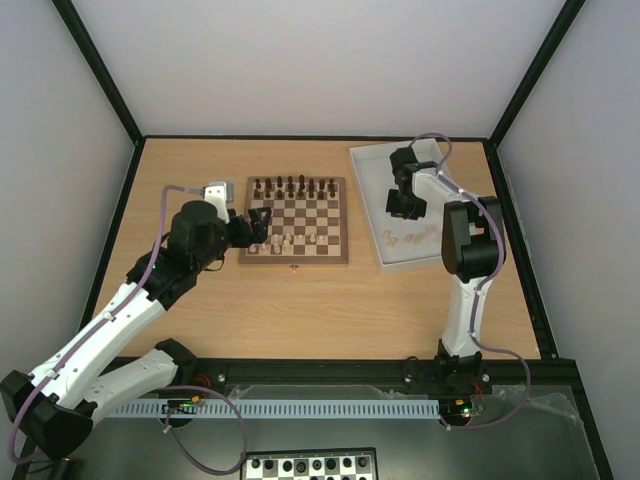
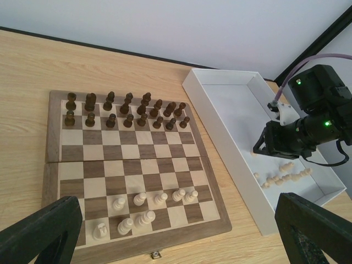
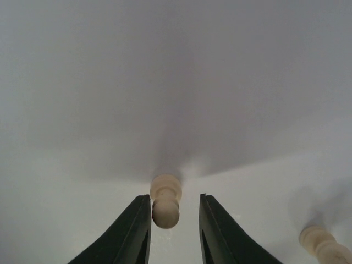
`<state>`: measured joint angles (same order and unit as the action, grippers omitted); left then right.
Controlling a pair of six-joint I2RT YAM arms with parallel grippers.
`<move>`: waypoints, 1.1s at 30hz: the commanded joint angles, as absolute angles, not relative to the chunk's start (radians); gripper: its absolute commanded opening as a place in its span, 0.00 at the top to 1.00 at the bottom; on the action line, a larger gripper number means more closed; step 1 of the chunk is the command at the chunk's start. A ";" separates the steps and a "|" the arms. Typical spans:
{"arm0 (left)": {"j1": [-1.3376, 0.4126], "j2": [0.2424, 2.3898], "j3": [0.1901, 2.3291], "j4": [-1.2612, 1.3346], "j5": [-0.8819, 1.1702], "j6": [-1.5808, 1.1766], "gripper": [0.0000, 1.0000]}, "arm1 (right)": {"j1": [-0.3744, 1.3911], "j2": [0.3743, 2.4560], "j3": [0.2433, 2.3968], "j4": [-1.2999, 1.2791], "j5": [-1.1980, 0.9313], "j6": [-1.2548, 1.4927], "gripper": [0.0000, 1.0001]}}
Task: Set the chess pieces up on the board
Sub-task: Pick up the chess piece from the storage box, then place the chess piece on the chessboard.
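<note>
The right arm was reached out over the white tray (image 1: 372, 215), with its wrist bent downward. The right fingers (image 3: 144, 206) were narrowed around one pale piece (image 3: 165, 201) on the tray floor. A gap was seen on one side, so nothing was gripped. The left arm was stretched across the surface (image 1: 180, 160) to the board's (image 1: 295, 259) left edge, and the left fingers (image 1: 257, 224) were spread wide and empty. Several chess pieces (image 2: 144, 212) were stood on the board's near rows, and others lay in the tray.

Brown-and-cream checkered board (image 2: 126, 151) with light brown border, pale cream chess pieces (image 2: 141, 198), dark brown pieces (image 2: 89, 102), white tray (image 2: 236, 115).
</note>
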<state>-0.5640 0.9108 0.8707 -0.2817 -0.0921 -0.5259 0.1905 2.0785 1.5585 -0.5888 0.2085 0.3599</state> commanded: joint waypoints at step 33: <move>-0.551 0.906 0.888 -0.285 -0.105 -0.526 0.01 | 0.598 1.805 1.505 -0.700 0.152 0.389 0.94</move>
